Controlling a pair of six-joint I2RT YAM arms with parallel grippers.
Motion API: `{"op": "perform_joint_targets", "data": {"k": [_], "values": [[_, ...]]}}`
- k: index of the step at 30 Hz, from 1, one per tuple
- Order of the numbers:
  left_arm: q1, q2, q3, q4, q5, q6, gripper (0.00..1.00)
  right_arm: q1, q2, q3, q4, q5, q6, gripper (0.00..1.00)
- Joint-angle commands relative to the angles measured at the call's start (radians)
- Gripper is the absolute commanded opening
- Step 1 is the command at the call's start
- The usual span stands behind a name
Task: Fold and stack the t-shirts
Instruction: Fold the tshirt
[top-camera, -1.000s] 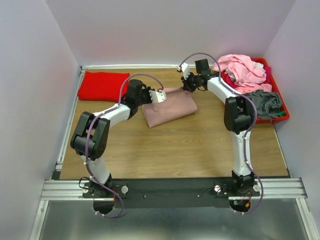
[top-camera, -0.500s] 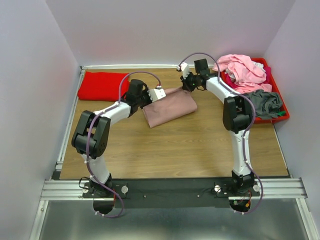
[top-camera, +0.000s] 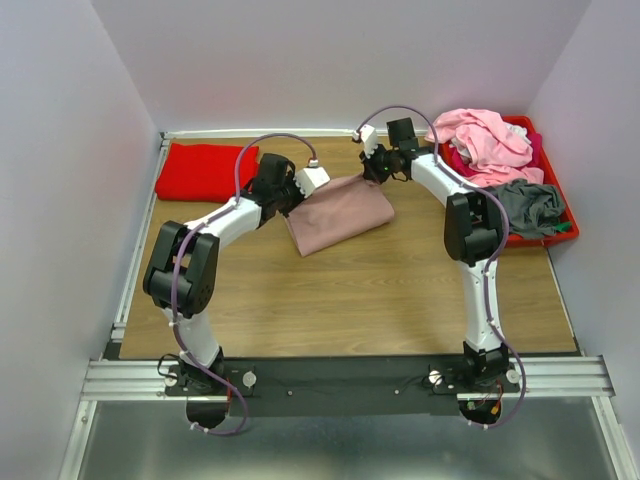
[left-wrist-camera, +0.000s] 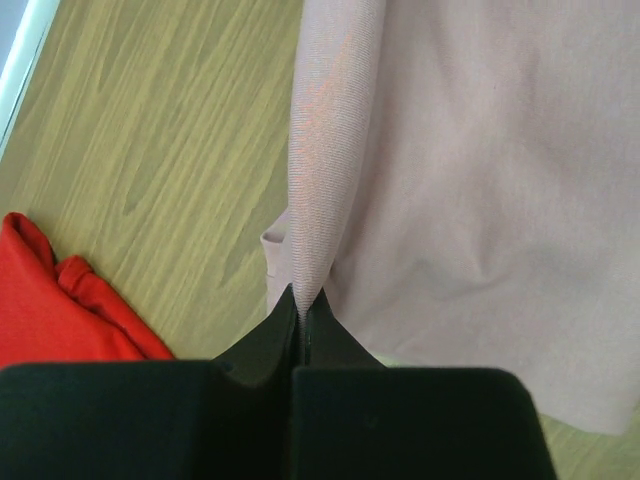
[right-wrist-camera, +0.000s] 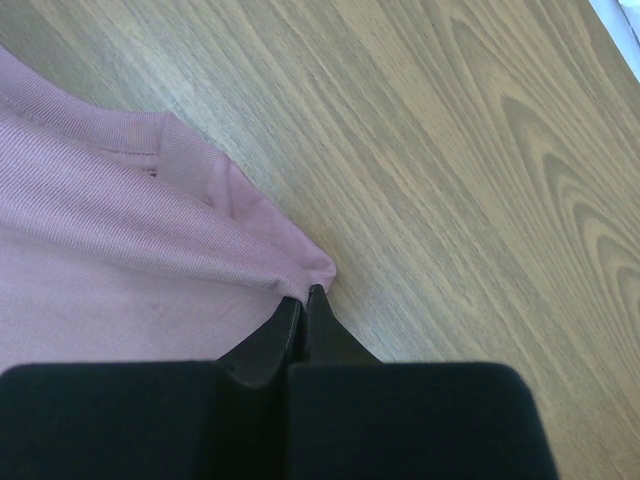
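Note:
A folded dusty-pink t-shirt (top-camera: 340, 213) lies on the wooden table at centre back. My left gripper (top-camera: 298, 193) is shut on its left edge; the left wrist view shows the fabric (left-wrist-camera: 440, 180) pinched into a raised ridge at the gripper (left-wrist-camera: 300, 300). My right gripper (top-camera: 372, 172) is shut on the shirt's far right corner; the right wrist view shows the fabric (right-wrist-camera: 120, 230) pinched at the gripper (right-wrist-camera: 303, 297). A folded bright red t-shirt (top-camera: 207, 170) lies at the back left and shows in the left wrist view (left-wrist-camera: 60, 310).
A red plastic bin (top-camera: 570, 215) stands at the back right, holding a light pink shirt (top-camera: 485, 138), a magenta one and a grey one (top-camera: 528, 205). A metal rail runs along the table's left edge (top-camera: 137, 260).
My left gripper has moved slightly forward and down with the shirt's left edge, still holding it up. The right gripper has stayed in place with its corner.

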Motion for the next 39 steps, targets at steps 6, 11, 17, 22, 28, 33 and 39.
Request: {"op": "perform_joint_targets", "data": {"k": [6, 11, 17, 22, 28, 33, 39], "values": [[0.01, -0.036, 0.106, -0.139, 0.026, -0.129, 0.0, -0.005, -0.022, -0.003, 0.012, 0.027, -0.006, 0.01], [0.008, -0.043, 0.146, -0.19, 0.058, -0.203, 0.0, -0.006, -0.048, -0.025, 0.014, 0.03, -0.017, 0.0], [0.008, -0.054, 0.186, -0.242, 0.09, -0.323, 0.0, -0.005, -0.07, -0.043, 0.014, 0.035, -0.026, 0.0], [0.008, -0.075, 0.19, -0.267, 0.114, -0.407, 0.0, -0.003, -0.079, -0.058, 0.012, 0.038, -0.032, 0.0], [0.007, -0.095, 0.181, -0.291, 0.102, -0.459, 0.0, -0.005, -0.093, -0.078, 0.012, 0.037, -0.041, 0.0], [-0.004, -0.127, 0.183, -0.308, 0.125, -0.512, 0.0, -0.005, -0.129, -0.101, 0.012, 0.037, -0.055, 0.0], [-0.065, -0.186, 0.143, -0.311, 0.111, -0.548, 0.0, -0.008, -0.27, -0.224, 0.012, 0.029, -0.11, 0.0]]}}
